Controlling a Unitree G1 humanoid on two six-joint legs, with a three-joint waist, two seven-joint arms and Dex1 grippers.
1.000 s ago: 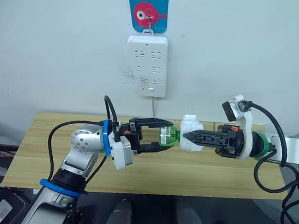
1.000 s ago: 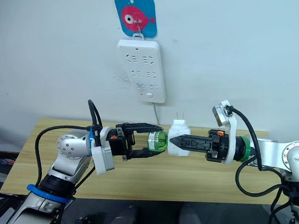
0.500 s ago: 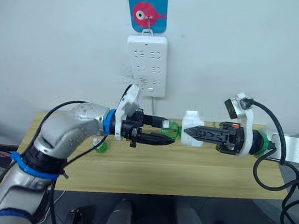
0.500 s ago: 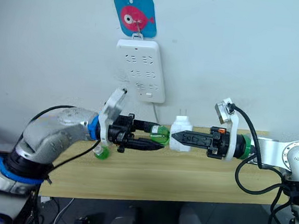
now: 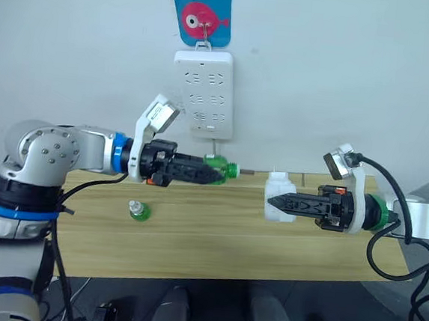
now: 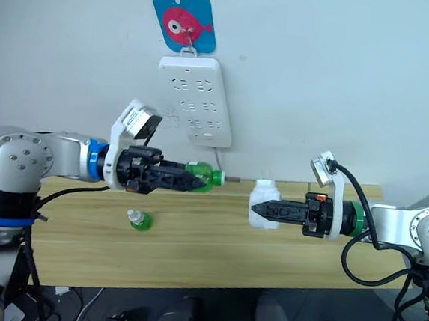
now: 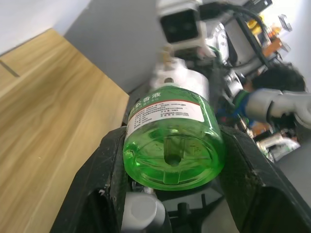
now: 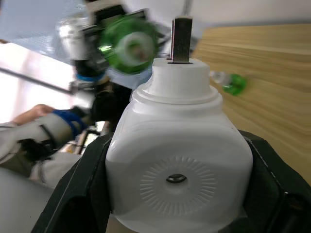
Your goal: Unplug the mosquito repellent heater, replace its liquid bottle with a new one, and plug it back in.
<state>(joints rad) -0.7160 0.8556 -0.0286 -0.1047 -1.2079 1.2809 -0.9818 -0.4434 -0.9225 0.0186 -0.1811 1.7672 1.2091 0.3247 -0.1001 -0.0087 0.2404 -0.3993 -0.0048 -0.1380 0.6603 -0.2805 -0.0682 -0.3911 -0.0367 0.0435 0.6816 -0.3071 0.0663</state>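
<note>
My left gripper (image 5: 215, 172) is shut on a green liquid bottle (image 5: 219, 167), held level in the air above the table with its neck pointing at the heater. The bottle's base (image 7: 172, 145) sits between the black fingers (image 7: 104, 194). My right gripper (image 5: 272, 202) is shut on the white mosquito repellent heater (image 5: 277, 197), unplugged, its metal prongs (image 8: 181, 33) pointing up. A gap of roughly a hand's width separates bottle and heater. A second small green bottle (image 5: 138, 212) stands on the wooden table (image 5: 215, 243), below my left forearm.
A tall white power strip (image 5: 201, 93) hangs on the wall from a blue fish hook (image 5: 203, 15), above and behind the held bottle, with its cable dropping behind the table. The table's front edge runs well below both grippers.
My left gripper has pulled the green bottle away from the heater, up and to the left. The right gripper has sunk a little with the heater. The camera has shifted slightly.
</note>
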